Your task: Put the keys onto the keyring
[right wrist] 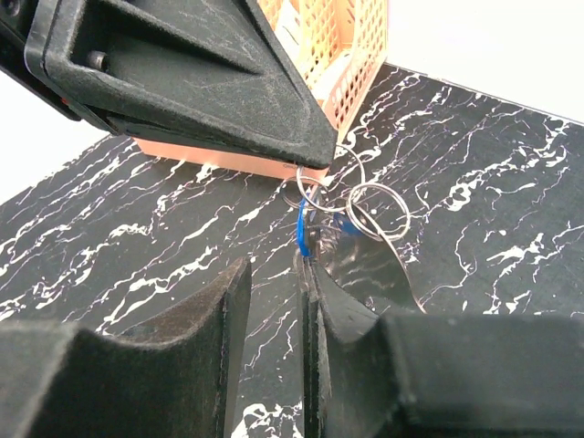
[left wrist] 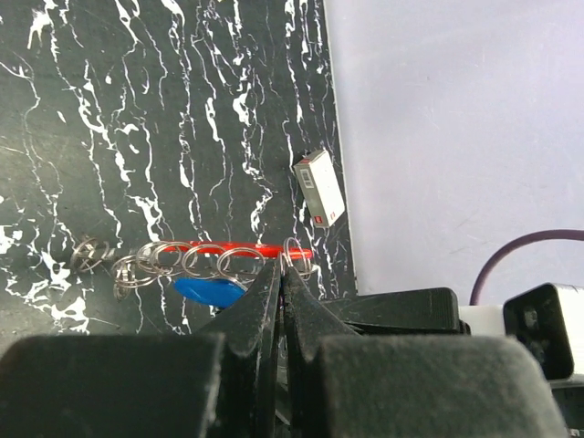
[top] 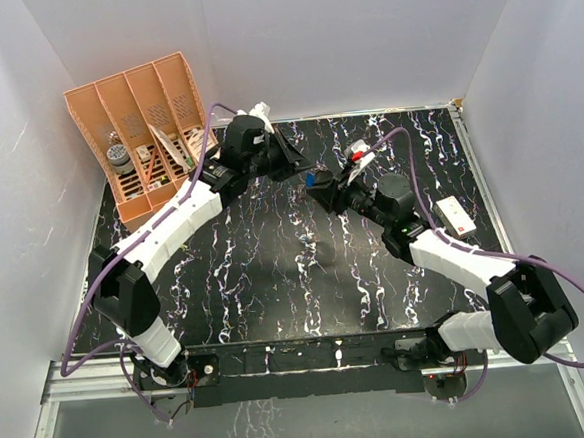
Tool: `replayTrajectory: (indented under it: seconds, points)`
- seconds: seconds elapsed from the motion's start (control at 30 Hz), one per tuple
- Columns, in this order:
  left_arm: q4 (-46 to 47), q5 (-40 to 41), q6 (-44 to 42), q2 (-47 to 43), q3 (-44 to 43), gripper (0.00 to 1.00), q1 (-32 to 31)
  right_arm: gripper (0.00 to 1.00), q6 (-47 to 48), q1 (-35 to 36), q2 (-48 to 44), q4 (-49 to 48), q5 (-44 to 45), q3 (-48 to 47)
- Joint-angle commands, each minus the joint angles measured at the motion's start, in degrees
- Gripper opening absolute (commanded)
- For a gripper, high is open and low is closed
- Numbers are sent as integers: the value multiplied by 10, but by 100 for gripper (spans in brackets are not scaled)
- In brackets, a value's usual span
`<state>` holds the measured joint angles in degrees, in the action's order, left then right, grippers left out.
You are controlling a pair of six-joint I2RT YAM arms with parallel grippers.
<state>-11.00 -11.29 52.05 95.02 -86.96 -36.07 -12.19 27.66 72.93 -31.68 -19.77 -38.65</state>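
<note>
In the left wrist view the keyring [left wrist: 233, 247] shows as a red bar with several silver rings threaded on it, held above the black marble table [left wrist: 137, 119]. My left gripper [left wrist: 281, 266] is shut on one of those silver rings. The blue-headed key [left wrist: 208, 290] hangs just under the bar and shows as a blue spot [top: 312, 177] between the two grippers from above. My right gripper [right wrist: 274, 266] is open. The key [right wrist: 304, 233], seen edge-on, sits at the tip of its right finger [right wrist: 315, 283] and is not pinched. The left gripper's black fingers [right wrist: 228, 82] fill the space above it.
An orange file organizer [top: 150, 129] with small items stands at the back left and appears again [right wrist: 351, 55] behind the left fingers. A small white box [top: 455, 215] lies near the right wall [left wrist: 319, 187]. White walls enclose the table on three sides.
</note>
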Motion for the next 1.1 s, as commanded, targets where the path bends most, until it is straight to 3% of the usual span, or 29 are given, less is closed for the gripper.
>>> replayTrajectory:
  seconds: [0.0,0.27,0.53,0.77,0.97,1.07]
  points:
    - [32,-36,34,-39,10,0,2,25,7,1,12,-69,-9,-10]
    - [44,-45,50,-44,30,0,2,23,3,1,28,-93,-8,-14]
    - [51,-12,77,-49,41,0,2,24,-13,1,4,-98,67,0]
    - [63,-11,96,-41,39,0,1,24,-11,0,19,-92,69,-9]
    - [68,-10,104,-42,46,0,0,15,-21,1,29,-111,76,-6]
    - [71,-8,108,-43,50,0,0,15,-26,1,36,-111,77,-11]
